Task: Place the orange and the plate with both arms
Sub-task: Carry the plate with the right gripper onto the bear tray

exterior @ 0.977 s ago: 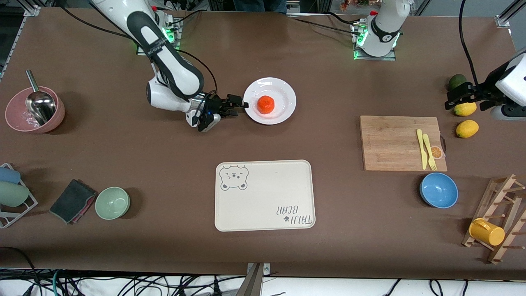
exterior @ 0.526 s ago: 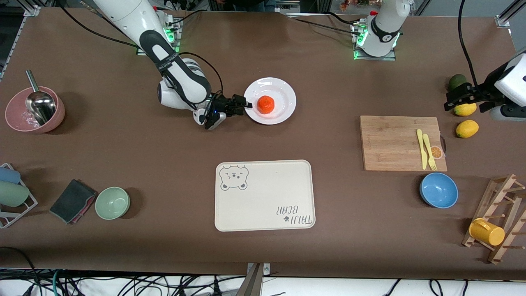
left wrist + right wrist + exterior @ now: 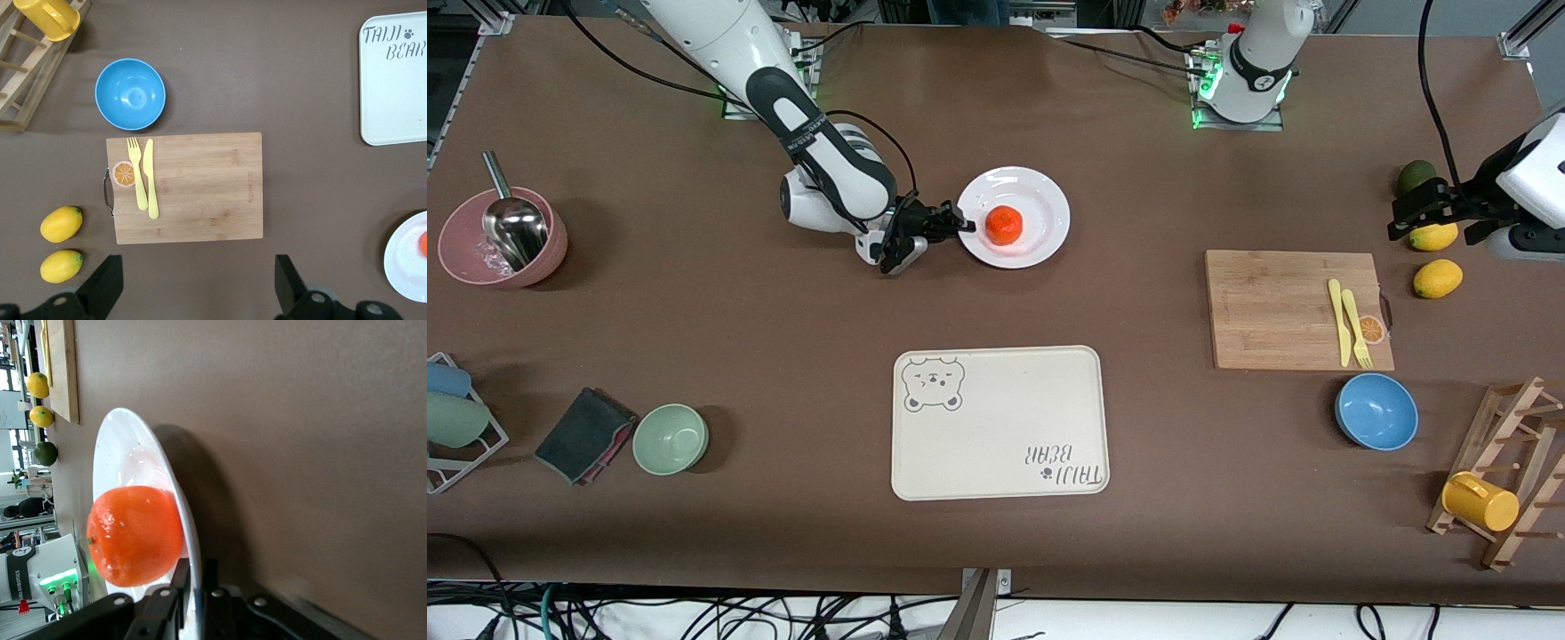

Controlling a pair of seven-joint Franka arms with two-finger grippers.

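Right gripper has pinched shut on the plate rim; the orange sits loose on it, just past the fingertips. Glossy, stiff, breakable: keep it level or the orange rolls. Left gripper waits open over the lemons
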